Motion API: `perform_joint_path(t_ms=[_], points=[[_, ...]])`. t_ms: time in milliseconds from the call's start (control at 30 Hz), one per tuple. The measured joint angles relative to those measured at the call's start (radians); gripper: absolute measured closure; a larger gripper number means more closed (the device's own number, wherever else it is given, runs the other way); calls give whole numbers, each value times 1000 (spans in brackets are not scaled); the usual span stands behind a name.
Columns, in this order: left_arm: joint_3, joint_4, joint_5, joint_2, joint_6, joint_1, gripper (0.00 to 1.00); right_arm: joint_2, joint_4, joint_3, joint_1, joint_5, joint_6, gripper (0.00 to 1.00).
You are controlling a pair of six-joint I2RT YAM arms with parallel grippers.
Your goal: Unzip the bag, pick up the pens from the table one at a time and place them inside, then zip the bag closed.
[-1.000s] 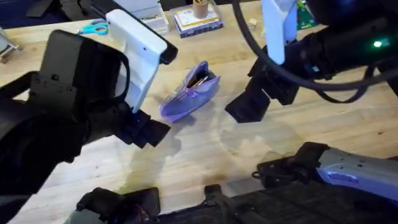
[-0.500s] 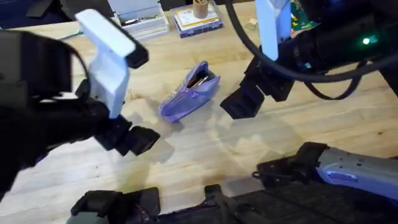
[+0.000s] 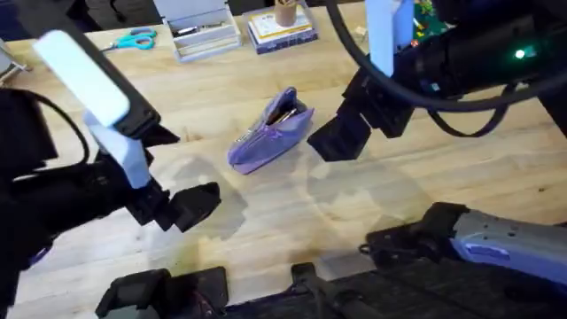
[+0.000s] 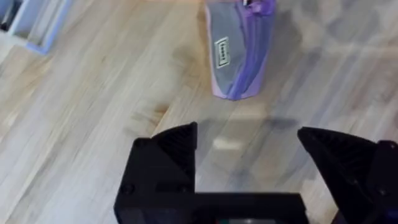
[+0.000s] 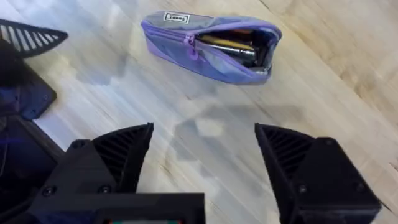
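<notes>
Both claws, left (image 4: pixel 249 155) and right (image 5: pixel 202 155), gape empty on bare table (image 3: pixel 292 221) flanking the half-zipped bag (image 3: pixel 270 133).

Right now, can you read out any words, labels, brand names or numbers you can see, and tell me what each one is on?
Small white label on the soft lavender fabric pouch: dark lettering, too blurred to read.
Stack of books at the wooden table's far edge: cover print too small to read.
Nothing else bears readable text.
</notes>
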Motion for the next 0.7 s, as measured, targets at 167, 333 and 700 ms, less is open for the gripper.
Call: perform_joint_path(t_ms=[167, 333, 700], points=[[-1, 4, 65, 61, 87, 0, 7, 0, 0, 0, 0, 0, 13, 3], [-1, 25, 92, 159, 135, 0, 7, 12, 0, 0, 0, -1, 63, 5], [-1, 51, 137, 311, 186, 0, 7, 119, 93, -24, 82, -3, 234, 3]])
